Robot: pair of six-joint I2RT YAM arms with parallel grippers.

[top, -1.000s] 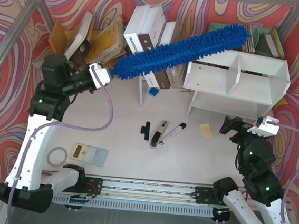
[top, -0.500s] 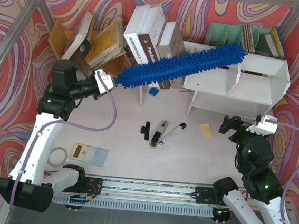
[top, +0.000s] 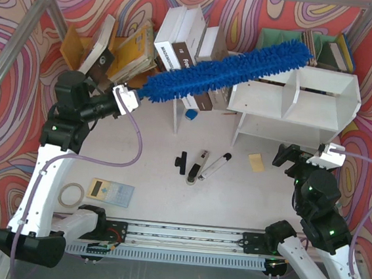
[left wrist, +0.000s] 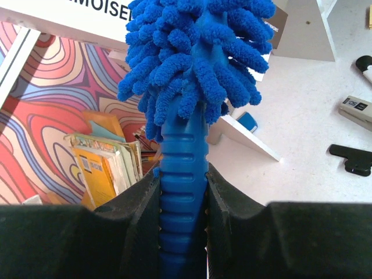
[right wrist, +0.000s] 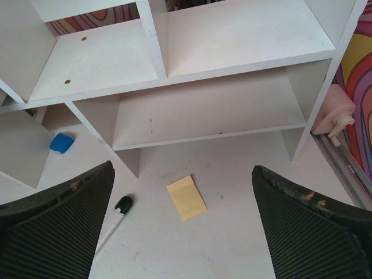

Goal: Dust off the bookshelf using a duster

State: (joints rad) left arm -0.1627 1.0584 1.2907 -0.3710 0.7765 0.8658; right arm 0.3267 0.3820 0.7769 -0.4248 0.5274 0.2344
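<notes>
Swirl-patterned walls (top: 12,24) frame the top view, where the long bright-blue fluffy duster (top: 225,71) is stretched from ten o'clock to the top of the large white wooden bookshelf (top: 321,100) at two o'clock. Most of the dusting is judged still to be done. In the wrist views, its handle is clamped in the left gripper (left wrist: 183,183), and the right gripper (right wrist: 181,171) is held wide and empty.

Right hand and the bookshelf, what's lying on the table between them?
A yellow notepad lies flat on the table between the open right hand and the bookshelf; the right wrist view shows it best.
</notes>
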